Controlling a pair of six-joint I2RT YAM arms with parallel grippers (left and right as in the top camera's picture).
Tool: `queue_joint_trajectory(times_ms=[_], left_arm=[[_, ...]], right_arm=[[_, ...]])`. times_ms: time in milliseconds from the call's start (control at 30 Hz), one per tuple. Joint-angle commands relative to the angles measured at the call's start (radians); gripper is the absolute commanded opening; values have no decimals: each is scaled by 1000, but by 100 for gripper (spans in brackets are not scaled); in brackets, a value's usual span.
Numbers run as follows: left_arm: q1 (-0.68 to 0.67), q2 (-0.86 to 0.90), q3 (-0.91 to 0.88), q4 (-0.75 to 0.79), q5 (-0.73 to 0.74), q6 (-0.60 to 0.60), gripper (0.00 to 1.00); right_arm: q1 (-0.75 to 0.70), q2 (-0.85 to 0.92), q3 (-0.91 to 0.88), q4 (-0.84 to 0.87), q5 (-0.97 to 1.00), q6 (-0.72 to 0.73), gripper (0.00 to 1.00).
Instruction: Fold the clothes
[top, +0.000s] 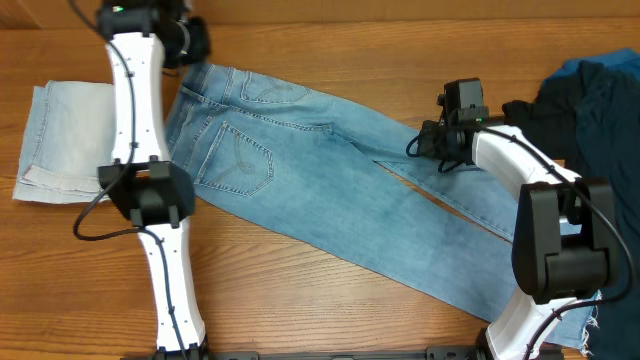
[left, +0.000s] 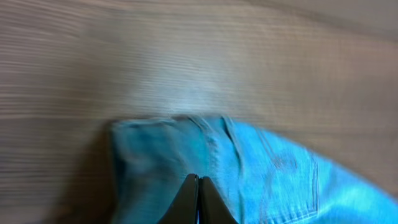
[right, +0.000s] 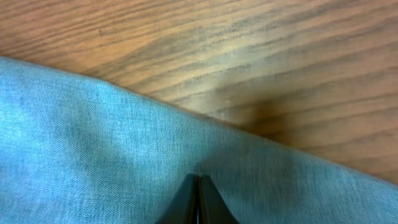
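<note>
Lying flat on the table (top: 330, 40), the jeans (top: 340, 190) are running on a long diagonal, with the waistband pointing up-left and the legs trailing down to the lower right. Back pockets are facing up.

The hems are mostly hiding behind the right arm (top: 550, 230), and only a bit of fray is peeking out at the bottom right corner. The left arm (top: 135, 100) is crossing over the left edge of the waist, so that side is partly covered too. The left wrist view is coming out really blurry.

The left gripper (left: 198, 183) is sitting at the top corner of the waistband, clenched tight on the denim. The right gripper (right: 197, 185) is pinching the upper edge of the far leg about halfway along, jaws squeezed together on the fabric.

Bare wood is showing along the whole top edge and under the jeans at lower centre, so room is opening up there. A folded pale denim piece (top: 60, 140) is sitting just left of the waist. A dark clothes pile (top: 590, 100) is crowding the upper right, cut off by the frame.
</note>
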Motion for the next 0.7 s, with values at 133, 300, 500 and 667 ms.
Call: queue_joint_trajectory(times_ms=[133, 300, 500, 667], left_arm=[[-122, -56, 23, -143, -283, 82, 4], [-113, -45, -22, -224, -316, 19, 4], [-112, -45, -171, -290, -320, -13, 4], [-112, -45, -243, -317, -364, -69, 4]], right_arm=[[-3, -23, 335, -274, -14, -4, 4], [-5, -27, 417, -407, -14, -5, 4], [-5, -50, 487, -480, -14, -11, 4], [-5, -51, 538, -545, -14, -51, 4]])
